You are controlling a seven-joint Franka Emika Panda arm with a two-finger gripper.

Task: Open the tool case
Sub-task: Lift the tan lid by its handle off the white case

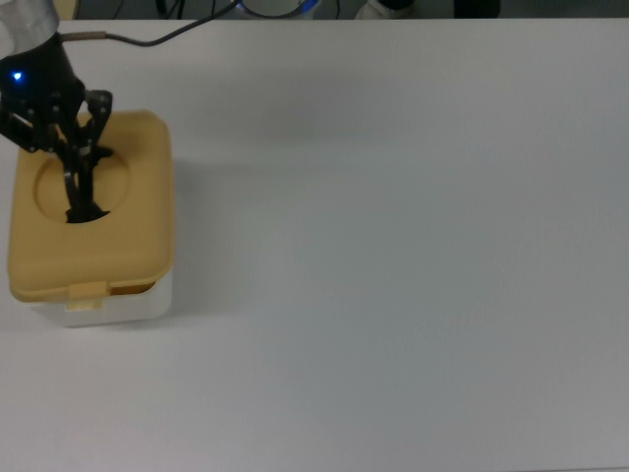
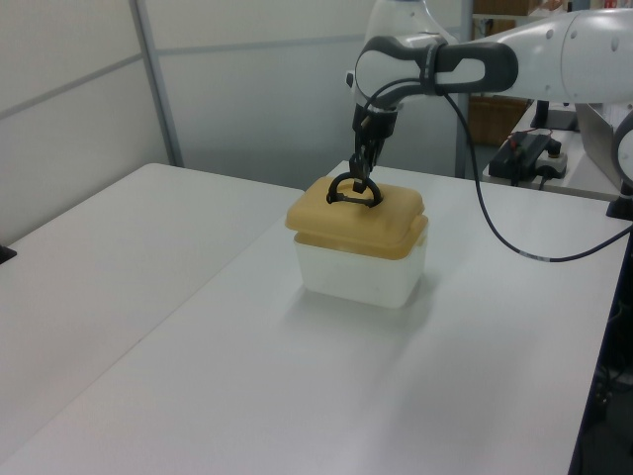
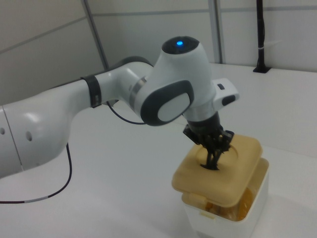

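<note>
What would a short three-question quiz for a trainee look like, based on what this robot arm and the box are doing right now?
1. True or false: the tan lid sits fully closed on the white box.
2. Multiple choice: what is the gripper shut on? A) the latch tab B) the black handle C) the cable
3. Short answer: on which side of the table does the tool case stand in the top view?

Key:
1. False. The lid is raised off the box, and a gap shows beneath it.
2. B. The jaws pinch the handle in the lid's round recess.
3. At the top view's left edge.
</note>
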